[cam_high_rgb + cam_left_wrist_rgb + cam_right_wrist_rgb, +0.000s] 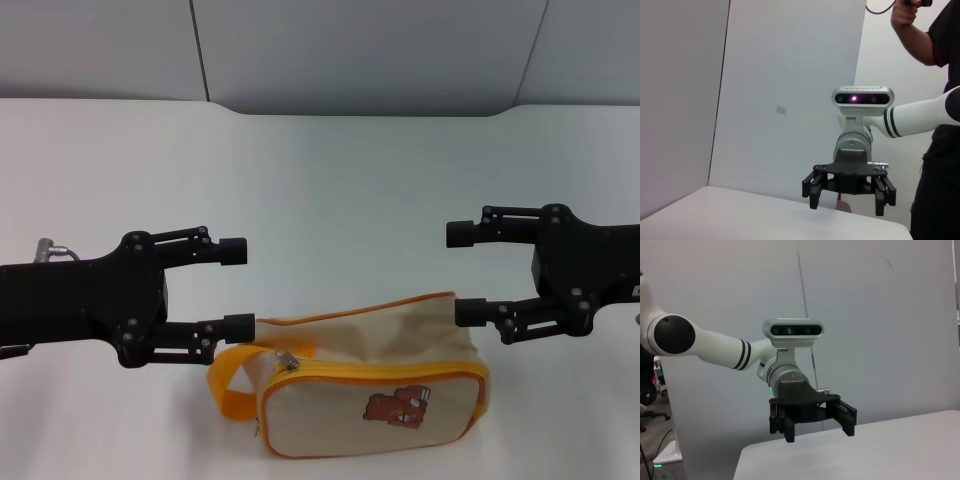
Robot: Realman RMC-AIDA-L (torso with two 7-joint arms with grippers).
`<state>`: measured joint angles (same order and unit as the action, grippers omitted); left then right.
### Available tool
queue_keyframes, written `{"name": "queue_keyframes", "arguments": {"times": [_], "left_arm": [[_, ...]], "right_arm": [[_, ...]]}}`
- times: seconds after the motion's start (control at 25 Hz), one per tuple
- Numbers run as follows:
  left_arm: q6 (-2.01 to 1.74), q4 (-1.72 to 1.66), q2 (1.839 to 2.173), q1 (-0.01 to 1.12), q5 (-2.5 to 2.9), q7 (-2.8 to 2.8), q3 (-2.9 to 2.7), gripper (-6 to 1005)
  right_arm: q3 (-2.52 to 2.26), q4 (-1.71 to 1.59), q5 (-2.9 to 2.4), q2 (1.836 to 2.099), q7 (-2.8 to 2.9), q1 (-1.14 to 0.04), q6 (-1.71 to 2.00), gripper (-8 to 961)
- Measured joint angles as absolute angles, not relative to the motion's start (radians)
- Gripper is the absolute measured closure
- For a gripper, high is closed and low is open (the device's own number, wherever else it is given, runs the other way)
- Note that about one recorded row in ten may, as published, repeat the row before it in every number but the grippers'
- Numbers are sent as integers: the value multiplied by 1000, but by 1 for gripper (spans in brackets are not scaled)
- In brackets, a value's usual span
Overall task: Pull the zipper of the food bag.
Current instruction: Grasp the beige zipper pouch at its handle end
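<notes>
The food bag, beige with orange-yellow piping and a brown bear picture, lies on the white table at the front middle of the head view. Its zipper runs along the top front edge, with the silver pull tab at the left end beside the loop handle. My left gripper is open and empty just left of the bag's left end. My right gripper is open and empty at the bag's right end. The bag does not show in either wrist view.
Grey wall panels stand behind the table's far edge. The left wrist view shows my right gripper and a person in black behind it. The right wrist view shows my left gripper above the table.
</notes>
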<state>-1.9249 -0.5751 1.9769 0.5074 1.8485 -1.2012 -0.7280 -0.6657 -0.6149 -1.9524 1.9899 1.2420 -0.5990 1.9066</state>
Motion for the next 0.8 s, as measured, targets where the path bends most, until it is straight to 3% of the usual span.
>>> {"name": "queue_keyframes", "arguments": {"times": [0.8], "left_arm": [[-1924,-573,1974,490,1848,-1205,-731,194]], "right_arm": [[-661,-632,-1951,1999,1242,-594,1905,129]]}}
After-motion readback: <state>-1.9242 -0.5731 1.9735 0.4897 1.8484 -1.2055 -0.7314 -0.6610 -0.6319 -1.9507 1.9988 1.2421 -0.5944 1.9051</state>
